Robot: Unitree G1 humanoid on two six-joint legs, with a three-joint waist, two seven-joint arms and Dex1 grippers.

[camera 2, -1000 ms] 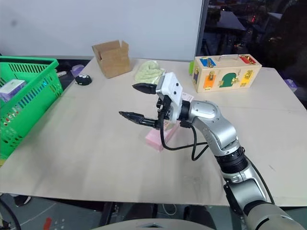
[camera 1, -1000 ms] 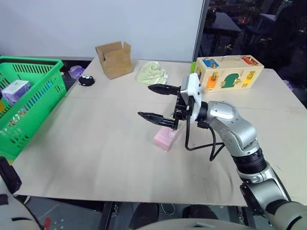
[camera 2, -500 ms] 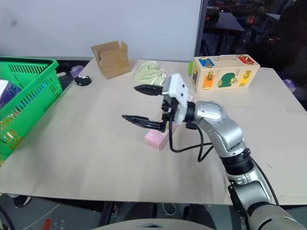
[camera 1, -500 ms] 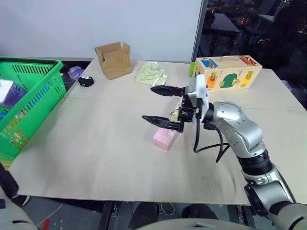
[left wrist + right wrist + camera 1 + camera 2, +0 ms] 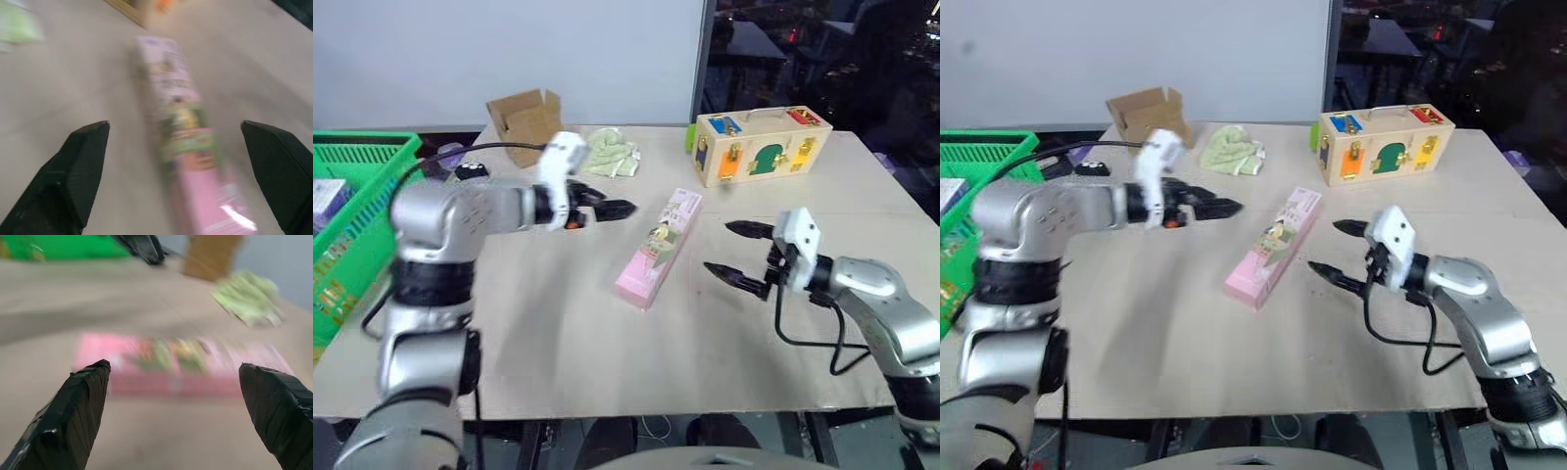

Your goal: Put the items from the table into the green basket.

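The pink carton [image 5: 658,247] lies flat near the middle of the desk [image 5: 558,333], slanting away toward the wooden latch box [image 5: 761,145] behind it, and nothing touches it. The left pincer [image 5: 607,208] hangs just beside the carton's far end, on the side toward the green basket [image 5: 352,211], fingers spread wide and empty, apparently lined up along the carton to take it. The right pincer [image 5: 736,252] sits on the carton's other side, near it but apart, also spread and empty, seemingly leaving room. The basket stands at the desk's edge, well apart from the carton, so a long carry remains.
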